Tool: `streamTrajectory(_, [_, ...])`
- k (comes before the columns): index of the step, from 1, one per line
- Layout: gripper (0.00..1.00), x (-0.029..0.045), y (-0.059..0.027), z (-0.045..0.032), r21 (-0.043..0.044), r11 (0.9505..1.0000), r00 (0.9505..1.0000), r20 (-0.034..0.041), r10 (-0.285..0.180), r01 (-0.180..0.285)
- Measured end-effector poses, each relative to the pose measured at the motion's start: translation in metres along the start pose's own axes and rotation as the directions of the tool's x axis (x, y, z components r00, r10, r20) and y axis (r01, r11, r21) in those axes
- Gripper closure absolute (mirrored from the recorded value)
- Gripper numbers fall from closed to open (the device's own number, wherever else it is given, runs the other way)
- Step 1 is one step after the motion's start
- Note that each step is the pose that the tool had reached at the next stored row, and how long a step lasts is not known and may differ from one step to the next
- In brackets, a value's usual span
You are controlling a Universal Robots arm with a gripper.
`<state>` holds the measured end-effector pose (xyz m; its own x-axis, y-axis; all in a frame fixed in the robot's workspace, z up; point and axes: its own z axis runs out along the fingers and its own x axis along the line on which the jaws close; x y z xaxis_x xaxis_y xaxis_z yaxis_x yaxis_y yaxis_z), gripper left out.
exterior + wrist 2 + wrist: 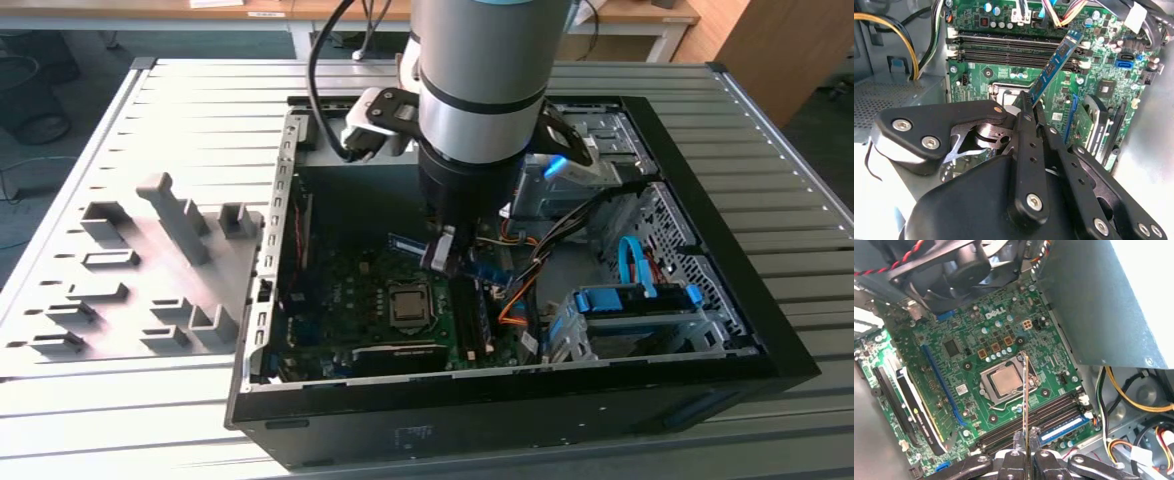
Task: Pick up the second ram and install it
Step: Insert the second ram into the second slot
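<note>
Inside the open computer case (534, 425), the gripper (1031, 102) is clamped on the middle of the second ram (1056, 60), holding it tilted above the motherboard (969, 340), apparently just clear of the memory slots (1004, 42).

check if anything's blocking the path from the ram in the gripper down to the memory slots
Nothing visible does. The gripper is shut on the second ram, held over the motherboard; the empty memory slots lie open below it, and the cables sit off to the side.
</note>
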<state>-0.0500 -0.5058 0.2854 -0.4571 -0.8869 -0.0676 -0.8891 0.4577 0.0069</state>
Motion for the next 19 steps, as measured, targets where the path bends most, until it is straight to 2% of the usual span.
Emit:
streamTrajectory(5, [0.86,0.0000,0.0000,0.0002,0.0034,0.9988,0.9988,0.0005,0.049,-0.049])
streamTrajectory(10, [0.86,0.0000,0.0000,0.0003,0.0063,0.9956,0.9956,0.0010,0.094,-0.094])
streamTrajectory(19, [0.86,0.0000,0.0000,0.0006,0.0116,0.9850,0.9851,0.0022,0.172,-0.172])
